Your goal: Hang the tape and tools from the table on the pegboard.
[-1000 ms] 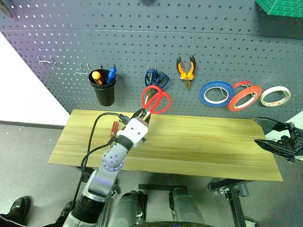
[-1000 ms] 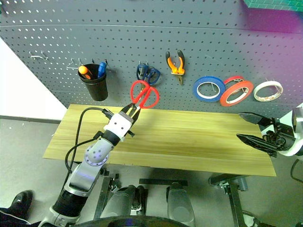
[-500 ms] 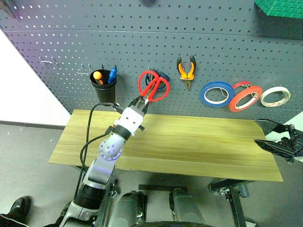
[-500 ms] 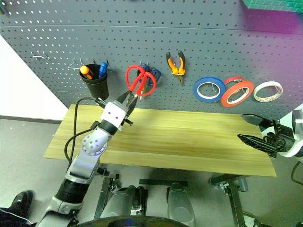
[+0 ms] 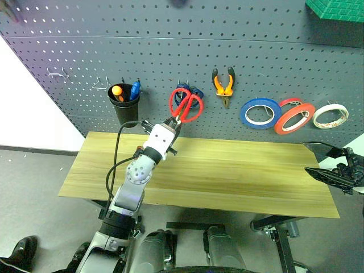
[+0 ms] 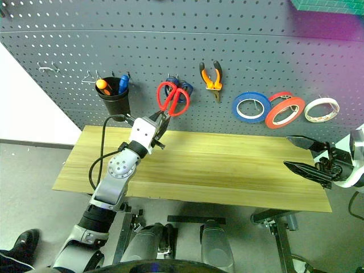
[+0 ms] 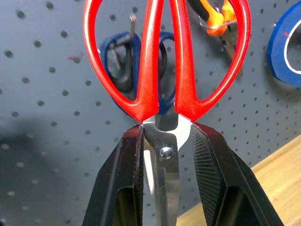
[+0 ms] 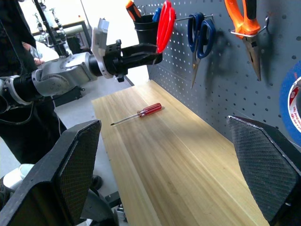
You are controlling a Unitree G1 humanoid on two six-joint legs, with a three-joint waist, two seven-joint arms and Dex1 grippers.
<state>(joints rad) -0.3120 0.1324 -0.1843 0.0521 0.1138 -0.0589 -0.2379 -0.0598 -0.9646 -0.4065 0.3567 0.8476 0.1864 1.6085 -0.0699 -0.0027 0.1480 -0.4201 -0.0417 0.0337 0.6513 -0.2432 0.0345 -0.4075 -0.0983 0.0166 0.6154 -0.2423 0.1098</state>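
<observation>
One pair of red-handled scissors (image 5: 186,105) is held up against the pegboard (image 5: 170,57), handles upward, blades pinched at the pivot between the narrowly set fingers of the left gripper (image 5: 172,123). In the left wrist view the red loops (image 7: 164,56) overlap a pair of blue-handled scissors (image 7: 123,70) already hanging on a metal hook (image 7: 132,26); whether a red loop is over that hook I cannot tell.

On the pegboard, right of the scissors: the orange-and-black pliers (image 5: 223,84) hang on a hook, jaws down. Further right along the pegboard hang a blue tape roll (image 5: 260,112), then the red-orange tape roll (image 5: 294,118) overlapping a smaller red roll (image 5: 290,102) behind it, then a white roll (image 5: 331,115). Left of the scissors on the pegboard hangs a black cup (image 5: 124,106) holding an orange-tipped tool and a blue one. A green crate (image 5: 335,8) sits at the pegboard's upper right corner.

Below the pegboard stands the wooden table (image 5: 227,176). The right wrist view shows a red-handled screwdriver (image 8: 138,113) lying flat on it, its handle end close to the pegboard.

The right gripper (image 5: 327,162) hovers at the table's right end, away from the pegboard, fingers spread wide and holding nothing.
</observation>
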